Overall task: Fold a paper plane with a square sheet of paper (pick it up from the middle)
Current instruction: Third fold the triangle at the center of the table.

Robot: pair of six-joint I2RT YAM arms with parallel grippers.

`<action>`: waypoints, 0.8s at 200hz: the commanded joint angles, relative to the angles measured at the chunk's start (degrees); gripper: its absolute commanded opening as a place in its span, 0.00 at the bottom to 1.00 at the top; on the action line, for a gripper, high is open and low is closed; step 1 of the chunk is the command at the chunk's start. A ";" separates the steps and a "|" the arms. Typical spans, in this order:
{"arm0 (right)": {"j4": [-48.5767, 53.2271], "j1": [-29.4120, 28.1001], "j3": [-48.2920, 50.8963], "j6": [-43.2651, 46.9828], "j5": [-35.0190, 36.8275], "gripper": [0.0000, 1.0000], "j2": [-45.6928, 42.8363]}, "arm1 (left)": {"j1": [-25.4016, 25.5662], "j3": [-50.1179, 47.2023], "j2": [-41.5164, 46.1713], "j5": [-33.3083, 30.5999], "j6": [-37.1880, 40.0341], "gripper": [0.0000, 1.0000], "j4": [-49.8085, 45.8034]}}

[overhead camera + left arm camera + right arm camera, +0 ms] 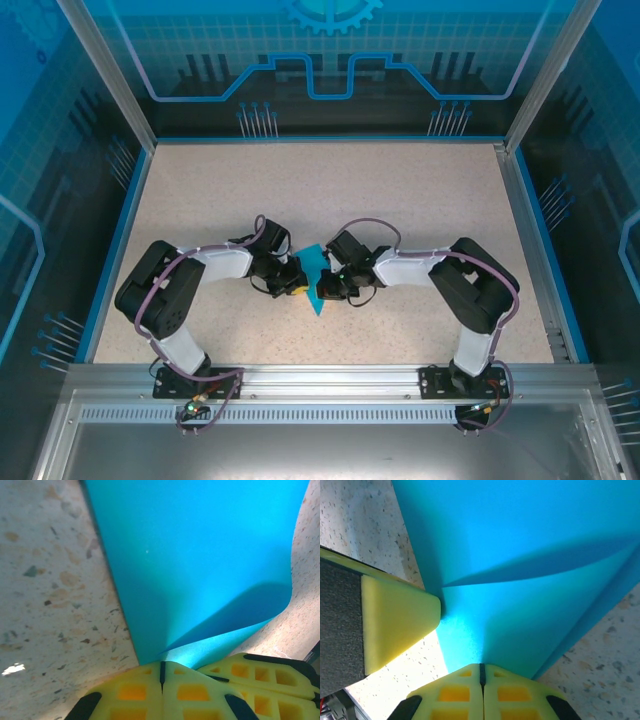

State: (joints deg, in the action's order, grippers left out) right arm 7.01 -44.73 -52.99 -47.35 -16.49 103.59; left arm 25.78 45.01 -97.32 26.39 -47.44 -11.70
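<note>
Both arms met near the middle of the table (pixel 420 200), claws facing each other.

Left claw (pixel 291 279) (pixel 161 666): fingers pressed together with no gap, nipping an edge of the teal paper (pixel 316 278) (pixel 200 555).

Right claw (pixel 332 284) (pixel 481 668): likewise fully closed, with the paper (pixel 520 540) running out from its tips.

The paper sat between the two claws, bent and creased rather than flat, one point aimed toward the arm bases. Whether it touched the table could not be told.

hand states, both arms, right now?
Left hand: closed, pinching an edge of the teal paper sheet.
Right hand: closed, pinching the same sheet.
</note>
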 commanded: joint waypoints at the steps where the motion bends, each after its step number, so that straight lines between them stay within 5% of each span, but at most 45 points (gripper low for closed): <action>1: 1.73 1.30 0.59 -0.92 0.96 0.05 -2.49 | 0.28 -0.02 -2.69 -5.48 1.41 0.02 -4.14; 108: -2.69 6.91 0.21 0.16 0.70 0.05 3.53 | 0.32 0.21 -3.05 -6.61 1.88 0.02 -5.09; 160: -5.87 8.07 0.00 1.35 -1.40 0.05 -0.48 | 0.31 0.08 -2.97 -6.71 2.09 0.02 -5.35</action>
State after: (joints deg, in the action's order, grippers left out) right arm 1.21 -38.17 -52.58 -47.48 -19.31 105.21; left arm 26.00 45.67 -97.65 25.85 -46.37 -12.40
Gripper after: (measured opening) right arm 0.056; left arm 0.057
